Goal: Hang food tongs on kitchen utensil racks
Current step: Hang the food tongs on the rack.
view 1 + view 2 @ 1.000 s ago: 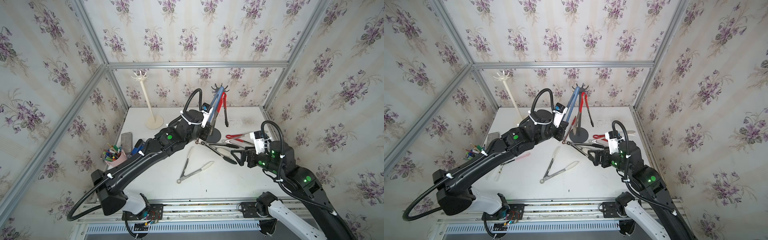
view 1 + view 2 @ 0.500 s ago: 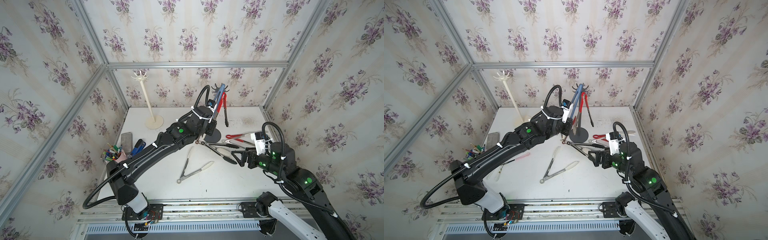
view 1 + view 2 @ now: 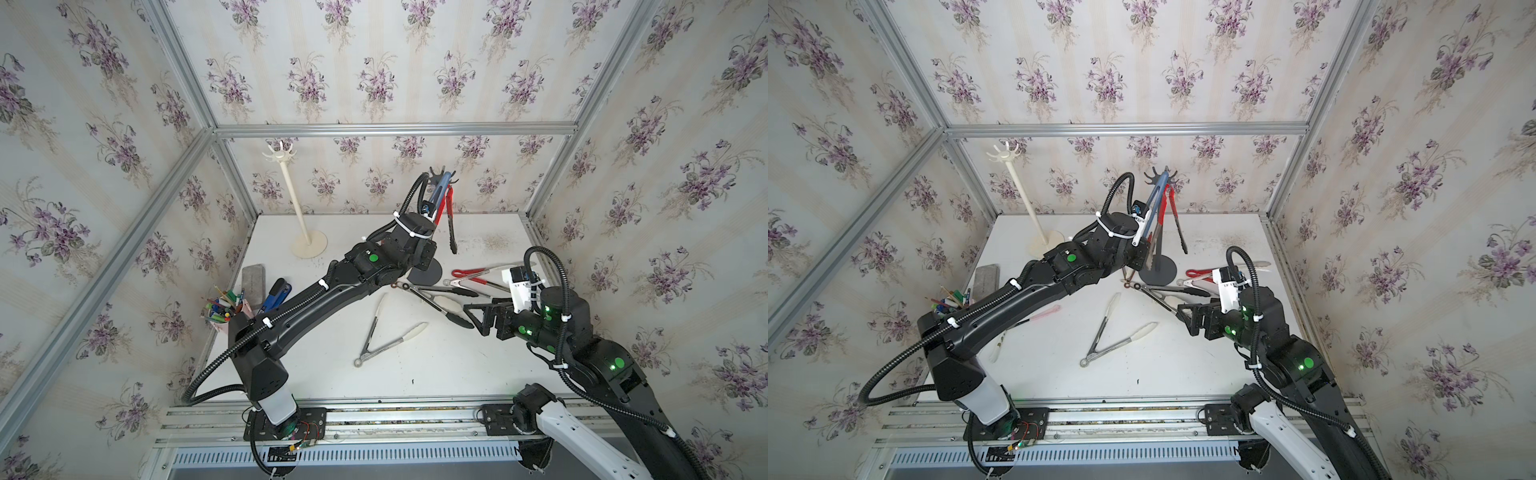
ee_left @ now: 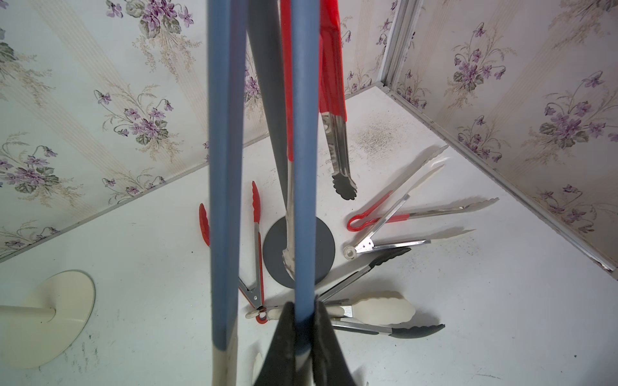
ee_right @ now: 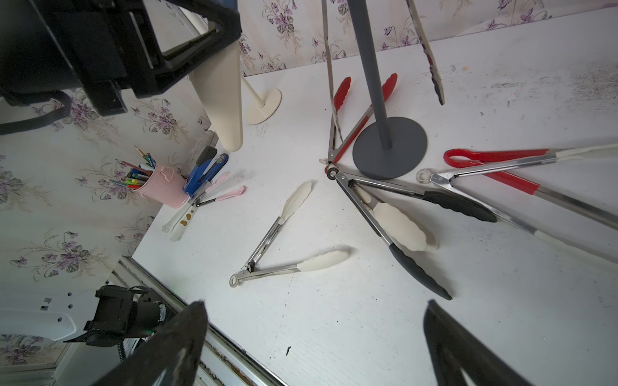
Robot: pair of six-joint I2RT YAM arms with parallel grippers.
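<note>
Stage: early. 1 pair hung, 1 in hand, most left.

- Grey rack [image 3: 429,272] stands mid-back on the tabletop [image 3: 457,374]. Red tongs [image 3: 448,199] hang from its crown, tips clear of the tabletop. That pair counts as done.
- Blue tongs [image 4: 222,167] are upright along the grey rack's pole, with the top end at the crown of hooks in both top views. Cannot tell whether it sits over a hook; the crown is too small and crowded.
- Left pincer [image 4: 303,309] is pressed together on 1 arm of the blue tongs, low down near the cream tip. Not yet released.
- Right pincer [image 5: 314,304] is spread wide and holds nothing. It hovers over the tabletop near the black-tipped tongs [image 5: 461,207].
- White rack [image 3: 291,195] is back left, well apart from the pile, with no tongs on its hooks.
- Lying flat, I count 6 pairs:
  - black-tipped tongs
  - cream tongs [image 5: 401,227] under them
  - white-tipped tongs [image 5: 321,262], alone in front
  - red-handled tongs [image 5: 495,155]
  - silver tongs [image 5: 424,175] crossing the red-handled pair
  - red-tipped tongs [image 5: 342,92] left of the grey base
- Small pieces by the pen cup [image 5: 164,190] are too unclear to call.

Judgement: the step in hand is seating the blue pair and letting go. About 6 pairs then remain, and the white rack is wholly free for them.
</note>
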